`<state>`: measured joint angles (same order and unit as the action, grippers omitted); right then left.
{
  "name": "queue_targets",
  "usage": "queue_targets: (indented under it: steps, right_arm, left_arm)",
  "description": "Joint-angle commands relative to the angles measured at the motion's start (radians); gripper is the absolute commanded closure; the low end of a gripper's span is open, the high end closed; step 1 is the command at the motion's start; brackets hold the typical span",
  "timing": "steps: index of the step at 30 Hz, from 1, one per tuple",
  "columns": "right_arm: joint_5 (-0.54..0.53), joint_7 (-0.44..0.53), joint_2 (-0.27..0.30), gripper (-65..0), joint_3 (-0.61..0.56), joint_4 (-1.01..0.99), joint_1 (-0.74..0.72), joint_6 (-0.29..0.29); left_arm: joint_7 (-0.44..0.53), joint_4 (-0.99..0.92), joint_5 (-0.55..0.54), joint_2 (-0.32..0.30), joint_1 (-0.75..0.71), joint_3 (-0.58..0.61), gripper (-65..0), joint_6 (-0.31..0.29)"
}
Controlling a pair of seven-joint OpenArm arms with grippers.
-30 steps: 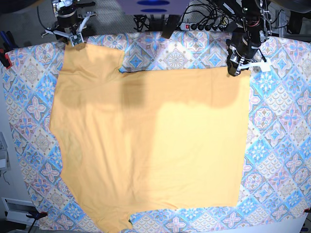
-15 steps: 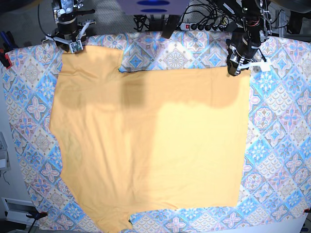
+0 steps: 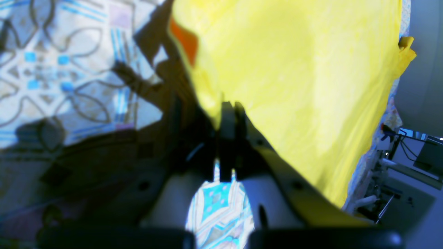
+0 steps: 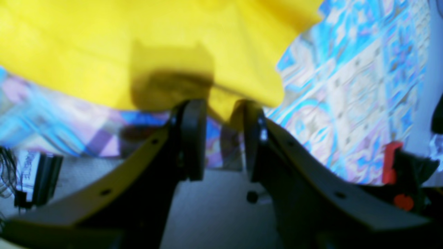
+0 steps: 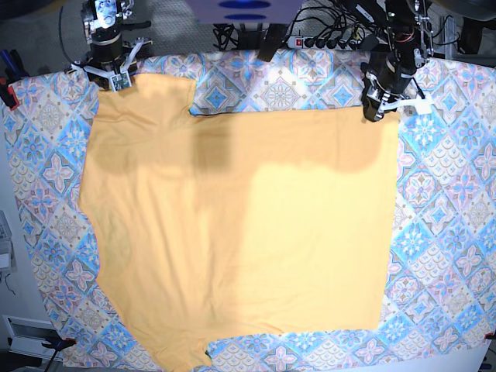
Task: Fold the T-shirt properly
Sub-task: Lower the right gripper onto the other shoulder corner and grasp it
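Observation:
The yellow-orange T-shirt lies spread flat on the patterned tablecloth, one sleeve at the far left and another at the near edge. My left gripper sits at the shirt's far right corner. In the left wrist view this gripper is shut, with the edge of the T-shirt pinched and lifted slightly. My right gripper stands at the far-left sleeve corner. The right wrist view shows it open, and the hem of the T-shirt reaches just between the fingertips.
A power strip and cables run along the back beyond the table. A red clamp holds the cloth at the left edge, and the clamp also shows beside my right gripper. Grey floor lies past the far edge.
My right arm has come forward a little from the far table edge, onto the sleeve corner. The left arm and the shirt have not moved.

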<state>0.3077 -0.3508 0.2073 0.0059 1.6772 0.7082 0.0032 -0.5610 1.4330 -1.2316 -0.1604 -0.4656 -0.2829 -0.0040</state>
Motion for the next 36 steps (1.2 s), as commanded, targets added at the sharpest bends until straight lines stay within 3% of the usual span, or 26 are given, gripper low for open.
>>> queue_targets:
  steps: [1, 8, 17, 24, 36]
  right_arm:
    - [0.003, 0.019, 0.01, -18.0, 0.021, 0.027, 0.004, -0.012]
    - [-0.003, 0.019, 0.01, -18.2, 0.055, 0.041, 0.0, -0.012]
    - [-0.02, 0.016, 0.01, -24.7, 0.058, 0.03, -0.04, -0.012]
    - [-0.255, -0.066, 0.016, -25.2, 0.062, 0.01, -0.077, -0.012]
    - [-0.526, -0.06, 0.082, -25.2, 0.059, -0.067, -0.08, -0.007]
  left_arm:
    - [-0.008, 0.009, 0.006, -0.008, -0.008, -0.002, 0.0, 0.009]
    - [-0.008, 0.009, 0.009, -0.006, -0.008, -0.002, 0.0, 0.009]
    - [-0.008, 0.009, 0.011, -0.006, -0.008, -0.002, 0.0, 0.009]
    - [-0.008, 0.009, 0.011, -0.008, -0.008, -0.002, 0.0, 0.009]
    - [-0.008, 0.009, 0.011, -0.008, -0.008, -0.002, 0.0, 0.009]
